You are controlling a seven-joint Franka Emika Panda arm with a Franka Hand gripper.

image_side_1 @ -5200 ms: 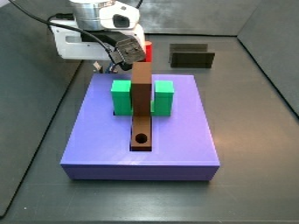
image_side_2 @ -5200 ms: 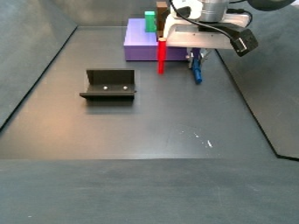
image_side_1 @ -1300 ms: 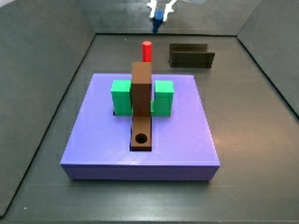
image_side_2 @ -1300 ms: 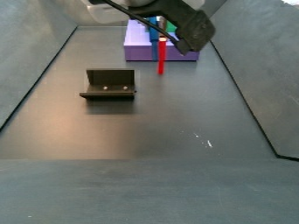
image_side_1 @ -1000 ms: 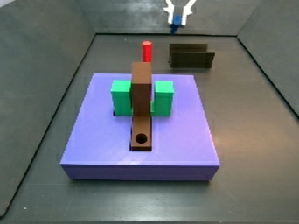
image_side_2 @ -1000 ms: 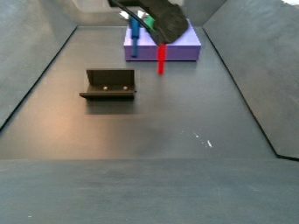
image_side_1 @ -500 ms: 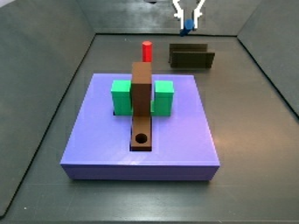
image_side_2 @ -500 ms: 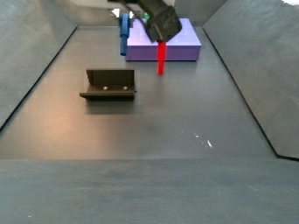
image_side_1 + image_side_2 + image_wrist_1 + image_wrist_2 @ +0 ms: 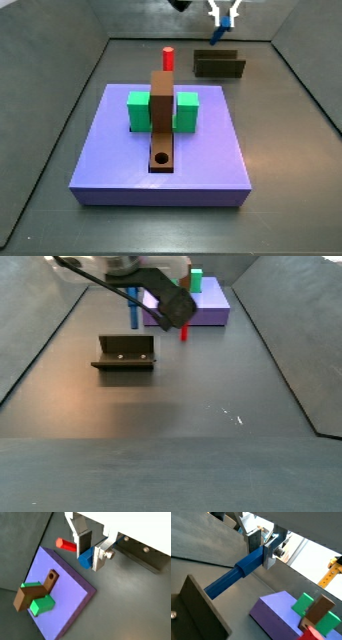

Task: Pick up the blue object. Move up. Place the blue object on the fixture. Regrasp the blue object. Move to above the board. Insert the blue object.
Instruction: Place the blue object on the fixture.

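Note:
My gripper (image 9: pixel 89 551) is shut on the blue object (image 9: pixel 85 560), a slim blue peg that hangs down from between the silver fingers (image 9: pixel 271 548). In both side views the gripper (image 9: pixel 222 14) holds the blue object (image 9: pixel 218 34) in the air just above the fixture (image 9: pixel 219 65). The blue object (image 9: pixel 134 308) hangs tilted over the back of the fixture (image 9: pixel 124 352), not touching it. The board (image 9: pixel 201 150) lies apart from them, carrying two green blocks (image 9: pixel 139 110) and a brown strip (image 9: pixel 162 115) with a round hole.
Dark grey walls enclose the floor (image 9: pixel 187 396) on all sides. The board (image 9: pixel 211 311) sits at the far end of the floor, its red peg (image 9: pixel 185 324) standing up beside it. In a wrist view the fixture (image 9: pixel 198 612) looms close below the peg's lower end.
The gripper lifted the blue object off the floor beside the board and carried it over to the fixture. It now hangs higher, just above the fixture.

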